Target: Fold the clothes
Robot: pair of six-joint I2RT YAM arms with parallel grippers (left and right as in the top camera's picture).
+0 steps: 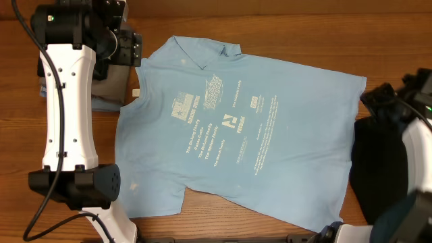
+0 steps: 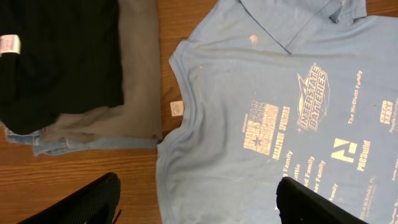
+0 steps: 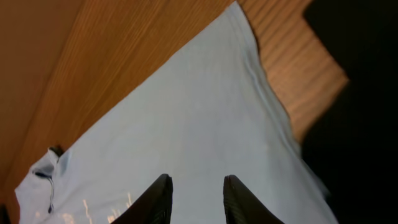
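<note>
The light sky-blue T-shirt (image 1: 236, 128) lies spread on the wooden table with its printed lettering up. In the left wrist view the T-shirt (image 2: 249, 93) shows its neckline and a small white tag (image 2: 176, 107). My left gripper (image 1: 138, 50) hovers over that edge. The left gripper (image 2: 199, 199) is wide open with nothing between its fingers. At the shirt's right corner my right gripper (image 1: 368, 101) hangs over plain blue cloth (image 3: 186, 124). The right gripper (image 3: 196, 190) has its jaws narrowly apart and empty. A black garment (image 1: 378, 169) lies right of the shirt.
A folded stack (image 2: 74, 81) of black, grey and blue pieces sits at the back left, beside the shirt's neck and partly under my left arm (image 1: 64, 101). In the right wrist view the black garment (image 3: 360, 93) borders the shirt's hem. Bare wood (image 3: 93, 56) runs along the far edge.
</note>
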